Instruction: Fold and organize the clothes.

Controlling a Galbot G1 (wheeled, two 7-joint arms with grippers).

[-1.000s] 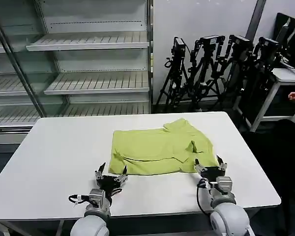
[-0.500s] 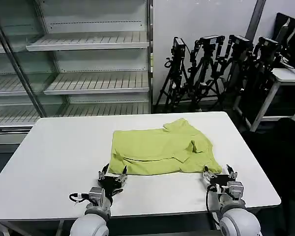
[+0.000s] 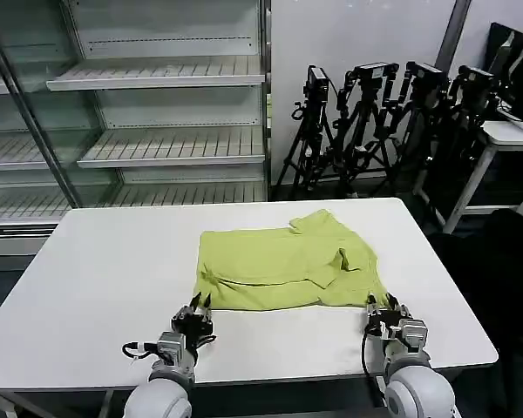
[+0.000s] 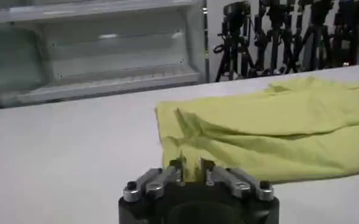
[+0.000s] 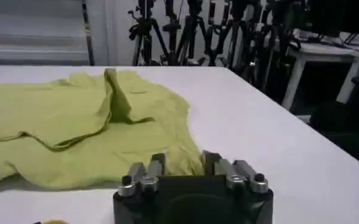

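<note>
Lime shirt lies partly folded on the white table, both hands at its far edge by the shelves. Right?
Not quite. The shirt does lie partly folded on the white table, but the left hand and right hand sit at its near edge, closest to the robot, not the far edge by the shelves. The head view shows this.

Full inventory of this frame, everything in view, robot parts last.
shirt: 1, lime yellow-green, partly folded, on the table's middle, toward the right.
table: 1, white, in front of the robot.
shelving unit: 1, pale with slatted shelves, behind the table on the left.
tripods: several, black, against the wall behind the table on the right.
side table: 1, white, far right.
left end effector: 1, black, at the shirt's near left corner, fingers close together.
right end effector: 1, black, at the shirt's near right corner, fingers apart.
</note>
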